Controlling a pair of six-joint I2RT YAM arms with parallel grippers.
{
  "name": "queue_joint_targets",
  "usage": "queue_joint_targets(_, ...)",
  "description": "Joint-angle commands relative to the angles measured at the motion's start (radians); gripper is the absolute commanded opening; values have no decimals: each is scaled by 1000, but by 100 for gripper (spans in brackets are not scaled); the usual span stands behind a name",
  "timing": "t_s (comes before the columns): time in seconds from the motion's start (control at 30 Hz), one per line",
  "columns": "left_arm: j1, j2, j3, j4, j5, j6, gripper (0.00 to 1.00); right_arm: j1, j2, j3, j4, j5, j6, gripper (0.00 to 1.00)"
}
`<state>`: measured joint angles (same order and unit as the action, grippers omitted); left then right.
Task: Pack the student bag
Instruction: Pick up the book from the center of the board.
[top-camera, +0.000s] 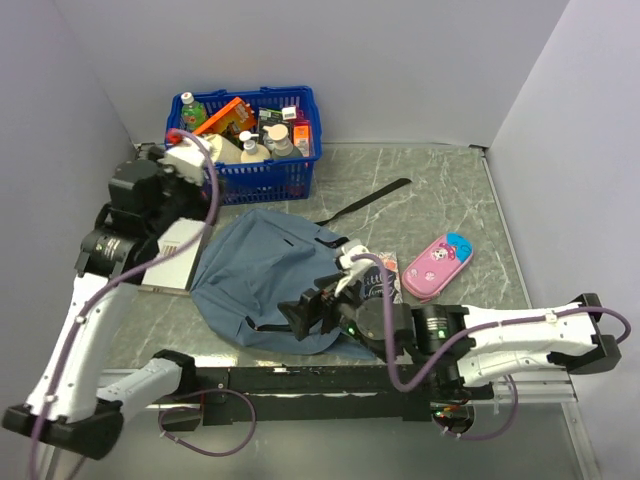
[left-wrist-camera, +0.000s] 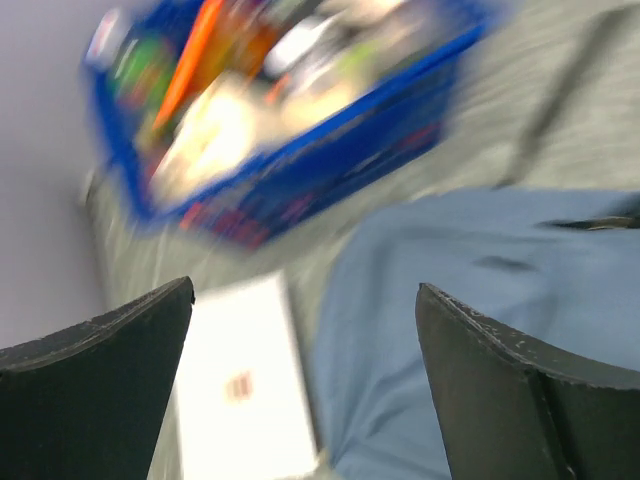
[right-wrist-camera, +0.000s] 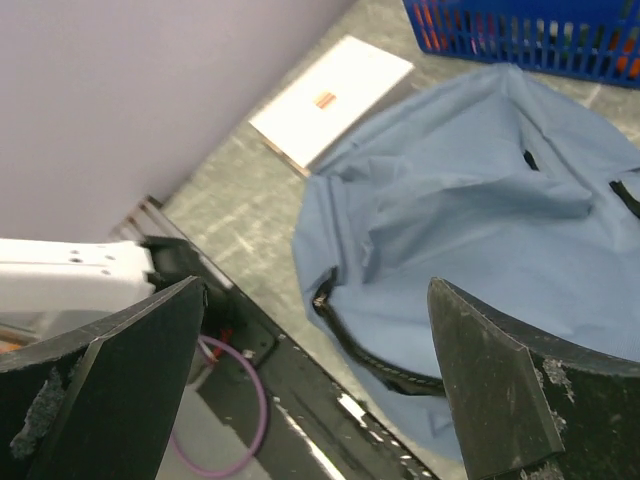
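Student bag (top-camera: 265, 285): I see it lying flat on the desk (top-camera: 450, 190), a dark zipper line along its near edge.
Left pincer (left-wrist-camera: 305, 300): released, fingers wide, nothing between them; it hangs off the bag's far-left side.
Right pincer (right-wrist-camera: 315, 290): released, empty, over the bag's near edge.
Basket (top-camera: 262, 165): blue, full, just beyond the bag.
Book (top-camera: 175, 255): white, just beside the bag's left edge.
Pencil case (top-camera: 437, 266): pink, right of the bag.

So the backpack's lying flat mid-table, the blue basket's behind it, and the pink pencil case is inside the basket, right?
Not quite. The pink pencil case is not in the blue basket; it lies on the table to the right of the backpack, as the top view shows. The rest holds.
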<state>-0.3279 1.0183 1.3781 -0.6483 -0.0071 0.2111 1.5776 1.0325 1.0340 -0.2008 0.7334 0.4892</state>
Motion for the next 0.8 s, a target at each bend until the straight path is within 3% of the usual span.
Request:
queue_joint_targets(0.0, 385, 81, -99, 16, 99, -48, 98, -48, 21, -15, 21, -140, 15, 100)
queue_joint_targets(0.1, 586, 164, -123, 30, 218, -41, 98, -68, 18, -31, 18, -173, 28, 100)
queue_joint_targets(0.27, 783, 317, -131, 35, 399, 7, 99, -132, 47, -35, 17, -252, 35, 100)
queue_joint_targets(0.37, 806, 380, -139, 45, 423, 28, 99, -195, 109, -14, 40, -328, 22, 100)
queue_joint_targets(0.6, 822, 434, -195, 167, 411, 13, 98, -329, 450, 217, 90, -499, -38, 100)
queue_joint_targets(0.77, 822, 490, -191, 235, 372, -41, 99, -390, 607, 320, 198, -618, -38, 100)
